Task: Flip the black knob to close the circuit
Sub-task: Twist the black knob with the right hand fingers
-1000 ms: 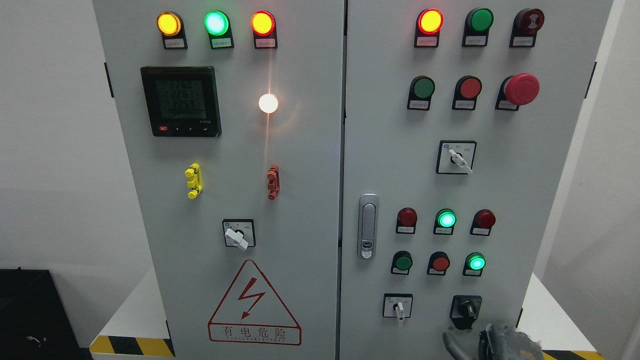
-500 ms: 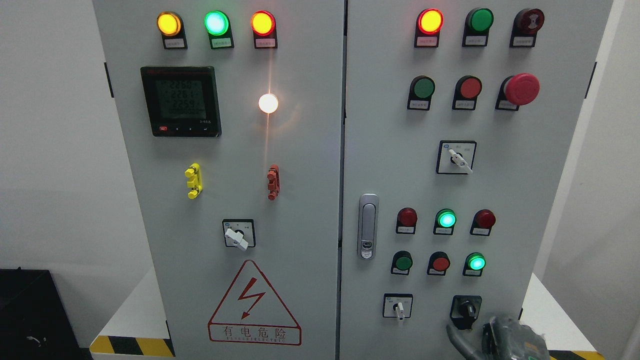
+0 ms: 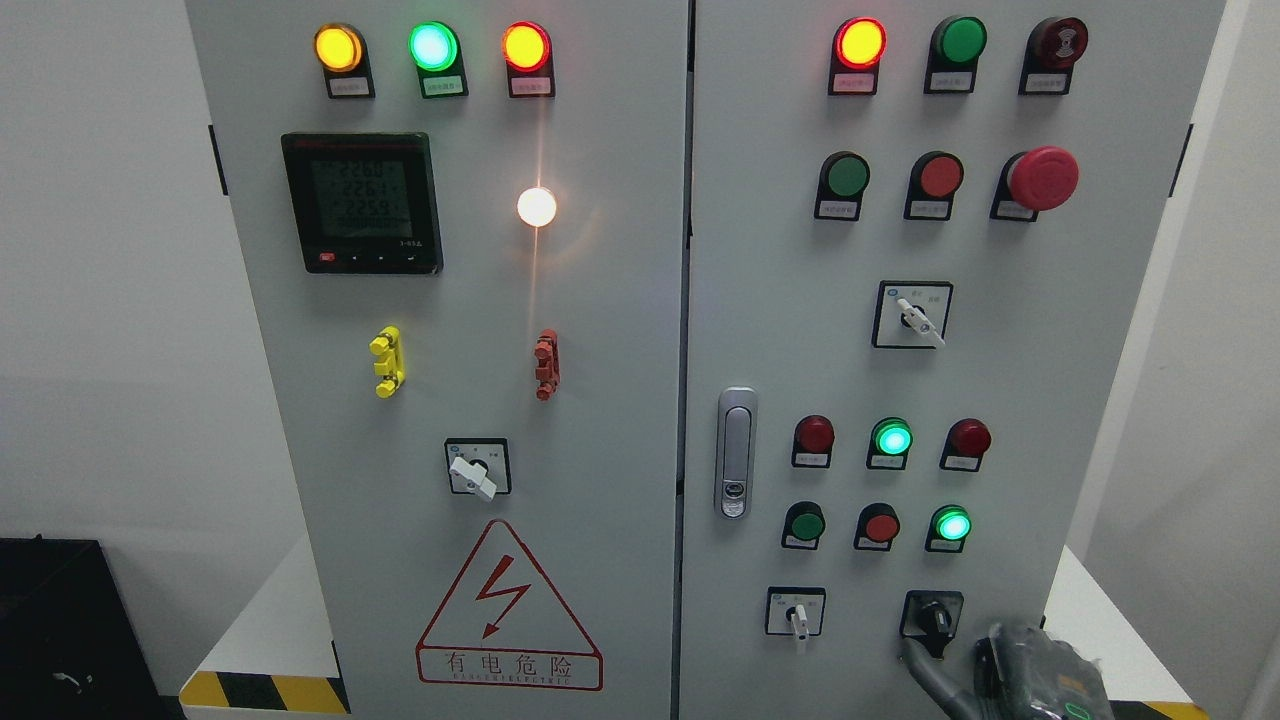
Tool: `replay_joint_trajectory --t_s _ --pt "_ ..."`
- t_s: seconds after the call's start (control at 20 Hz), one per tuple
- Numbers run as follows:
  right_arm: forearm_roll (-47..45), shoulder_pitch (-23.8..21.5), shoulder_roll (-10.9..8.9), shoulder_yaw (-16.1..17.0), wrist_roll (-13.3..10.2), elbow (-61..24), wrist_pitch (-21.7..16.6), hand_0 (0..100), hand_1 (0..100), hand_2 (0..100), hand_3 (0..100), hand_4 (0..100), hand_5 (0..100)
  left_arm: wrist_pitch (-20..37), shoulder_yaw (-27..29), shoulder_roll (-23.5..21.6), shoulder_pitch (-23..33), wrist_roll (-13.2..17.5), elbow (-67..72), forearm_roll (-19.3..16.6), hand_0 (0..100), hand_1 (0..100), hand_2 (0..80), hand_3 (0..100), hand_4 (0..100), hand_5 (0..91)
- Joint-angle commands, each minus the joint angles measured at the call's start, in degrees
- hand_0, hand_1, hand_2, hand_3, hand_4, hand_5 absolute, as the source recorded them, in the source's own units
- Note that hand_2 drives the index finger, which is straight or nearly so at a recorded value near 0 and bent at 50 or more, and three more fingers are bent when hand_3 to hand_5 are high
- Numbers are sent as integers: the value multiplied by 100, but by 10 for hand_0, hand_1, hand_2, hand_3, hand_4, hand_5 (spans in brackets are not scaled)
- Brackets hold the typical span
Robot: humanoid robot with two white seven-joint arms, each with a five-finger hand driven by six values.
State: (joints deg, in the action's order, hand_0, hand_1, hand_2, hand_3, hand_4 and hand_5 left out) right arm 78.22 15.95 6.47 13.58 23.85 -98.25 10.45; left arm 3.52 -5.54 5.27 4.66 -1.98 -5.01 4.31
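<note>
The grey electrical cabinet (image 3: 640,300) is filling most of the head view, its two doors meeting at a seam down the middle. The black knob (image 3: 934,620) is sitting at the 5 o'clock corner of the right door, on a black plate just beside a white-handled selector switch (image 3: 797,618) at its 9 o'clock. The right hand (image 3: 1000,670) is entering from the bottom edge at 5 o'clock, directly below and to the right of the knob; one grey finger (image 3: 925,672) is reaching up to the lower edge of the knob's plate, and whether it is touching the knob itself cannot be told. The hand is not gripping anything that shows, but most of it is cut off by the frame, so its clenched or released state cannot be told. The left arm is not showing. Above the knob, two green indicator lamps (image 3: 892,439) are glowing among red and dark green buttons, and a red mushroom button (image 3: 1042,178) is standing out at 1 o'clock. On the left door a digital meter (image 3: 362,203) is showing readings at 10 o'clock, a white lamp (image 3: 537,206) is shining beside it, and a red warning triangle (image 3: 508,607) is sitting at 7 o'clock. The cabinet is standing on a white bench (image 3: 265,640) with yellow-black hazard striping along its front edge.
</note>
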Motion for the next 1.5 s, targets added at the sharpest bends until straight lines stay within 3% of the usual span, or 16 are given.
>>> replay_joint_trajectory --t_s 0.0,1.45 --pt "27 22 -14 101 -12 51 -8 0 0 891 1000 882 881 0 0 0 0 -4 0 0 120 556 0 0 0 0" --pt "0 110 -23 531 -12 60 -157 0 0 878 1000 877 878 0 0 0 0 -4 0 0 120 556 0 0 0 0"
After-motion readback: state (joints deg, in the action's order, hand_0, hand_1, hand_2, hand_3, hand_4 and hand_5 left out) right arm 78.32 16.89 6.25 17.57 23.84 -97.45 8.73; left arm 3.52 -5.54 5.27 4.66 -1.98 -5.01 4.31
